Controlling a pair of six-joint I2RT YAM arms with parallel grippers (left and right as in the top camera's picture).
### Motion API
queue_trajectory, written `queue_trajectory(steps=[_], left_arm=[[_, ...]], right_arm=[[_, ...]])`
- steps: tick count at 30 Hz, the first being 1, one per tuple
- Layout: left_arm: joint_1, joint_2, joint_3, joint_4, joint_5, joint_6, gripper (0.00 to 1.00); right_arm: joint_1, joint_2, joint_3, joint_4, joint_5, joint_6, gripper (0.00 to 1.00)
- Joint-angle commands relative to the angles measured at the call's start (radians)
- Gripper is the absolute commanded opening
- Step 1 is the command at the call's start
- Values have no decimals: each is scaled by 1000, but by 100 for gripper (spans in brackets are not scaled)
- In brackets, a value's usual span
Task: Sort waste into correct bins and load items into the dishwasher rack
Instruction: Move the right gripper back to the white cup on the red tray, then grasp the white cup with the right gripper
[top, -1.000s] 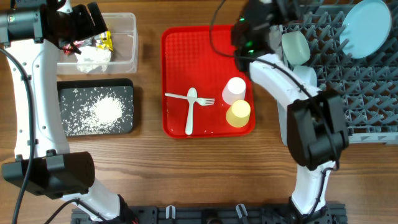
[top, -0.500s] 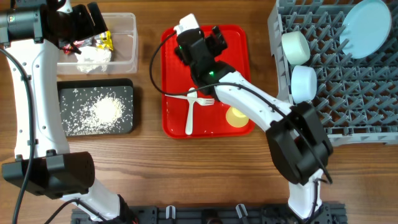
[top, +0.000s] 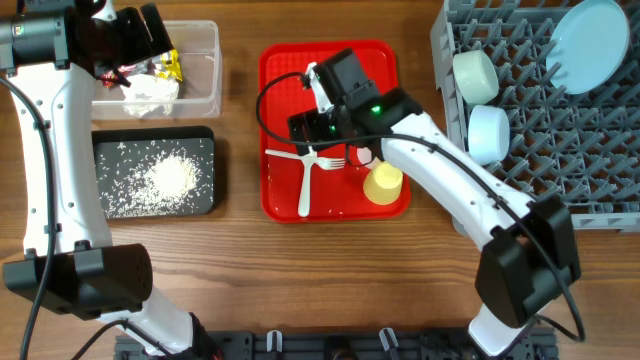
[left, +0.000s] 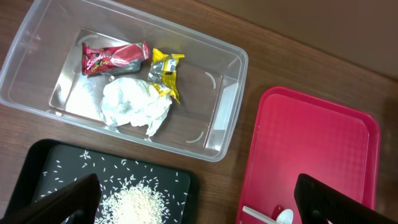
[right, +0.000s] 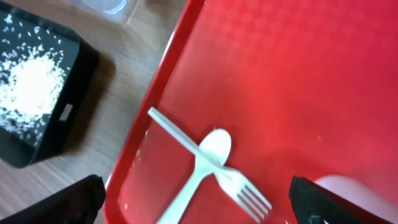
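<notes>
My right gripper (top: 322, 128) is open and empty, low over the red tray, just above the crossed white spoon (top: 306, 180) and fork (top: 330, 162). In the right wrist view the spoon (right: 205, 155) and fork (right: 244, 190) lie between my open fingers (right: 202, 208). The pink cup (top: 362, 155) is partly hidden by my arm; the yellow cup (top: 383, 183) stands beside it. Two pale bowls (top: 475, 75) (top: 488, 133) and the light-blue plate (top: 590, 45) sit in the grey rack (top: 540, 180). My left gripper (top: 150, 35) (left: 199, 208) is open over the clear tub (left: 224, 93), which holds the napkin (left: 134, 106) and the red (left: 115, 57) and yellow (left: 165, 71) wrappers.
The black tray (top: 110, 150) at the left holds a heap of rice grains (top: 170, 178). The flat red tray (top: 375, 60) lies in the middle of the wooden table, between the bins and the rack.
My right arm swung left from the rack to the red tray and came down near the spoon and fork, covering part of the pink cup. The left arm has not moved.
</notes>
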Motion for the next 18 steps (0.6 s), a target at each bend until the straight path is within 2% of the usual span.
queue_trajectory(steps=[1,2,3,4,6,10,18], left_arm=[[6,8,-6,1,-2,16,100],[6,8,-6,1,-2,16,100],[6,8,-6,1,-2,16,100],[6,8,-6,1,-2,16,100],[6,8,-6,1,-2,16,100],[6,8,-6,1,-2,16,100],[6,8,-6,1,-2,16,100]], right_arm=[[24,88,-56,38,60,-63,94],[23,103,-56,33,71,-58,86],[15,108,-56,21,86,-14,85],[-3,93,-52,2,106,66,85],[-27,63,-51,-7,107,99,85],[-100,-10,-51,-13,111,119,85],[-190,16,-60,-58,192,131,86]])
